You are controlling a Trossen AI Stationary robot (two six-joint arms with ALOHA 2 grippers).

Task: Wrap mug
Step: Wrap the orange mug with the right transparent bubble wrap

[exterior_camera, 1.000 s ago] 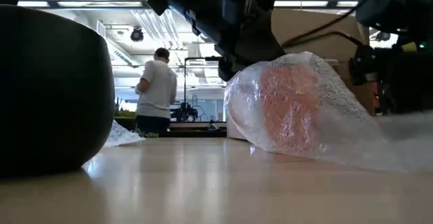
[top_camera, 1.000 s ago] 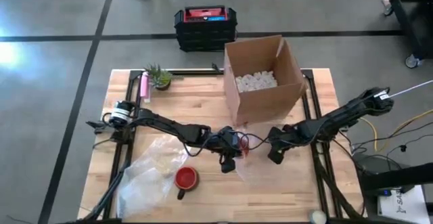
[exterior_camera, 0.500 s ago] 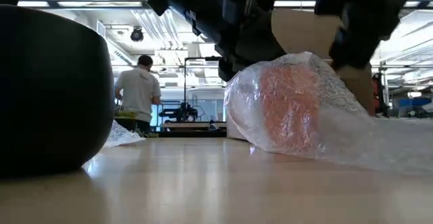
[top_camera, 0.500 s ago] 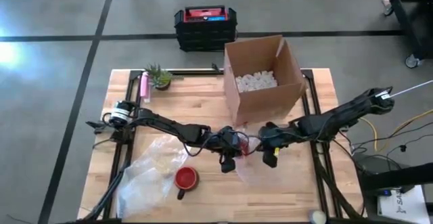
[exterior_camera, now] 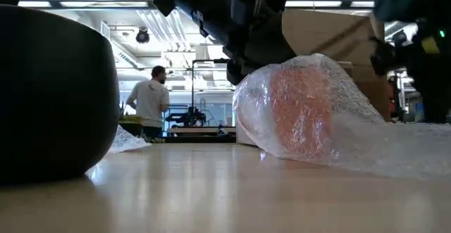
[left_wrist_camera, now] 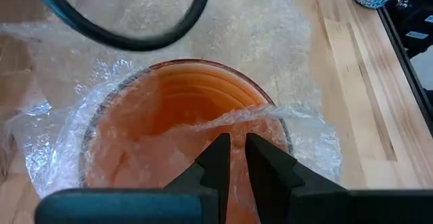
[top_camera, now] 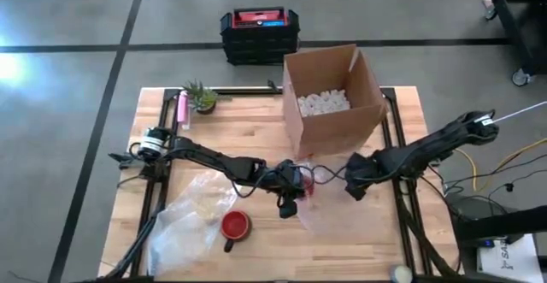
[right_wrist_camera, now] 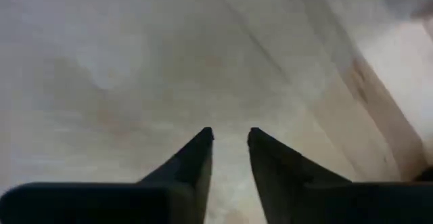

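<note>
Ridges inside the orange mug [left_wrist_camera: 179, 126] are seen only from the left wrist, where the left gripper [left_wrist_camera: 237, 158] fingers are nearly closed on a fold of crinkled bubble wrap [left_wrist_camera: 284, 48]. From the high view, the wrapped mug sits mid-surface, at 6 o'clock of the cardboard box [top_camera: 333, 99]. The right gripper [right_wrist_camera: 229, 158], at 3 o'clock of the mug, is narrowly parted and empty over blurred wooden surface [right_wrist_camera: 101, 61].

Bubble wrap [exterior_camera: 331, 120]: clear, crinkled, glossy plastic over a smooth orange mug [left_wrist_camera: 183, 129]. Table [top_camera: 248, 129]: pale wood planks, faint sheen. Box [top_camera: 333, 103]: matt brown cardboard.
</note>
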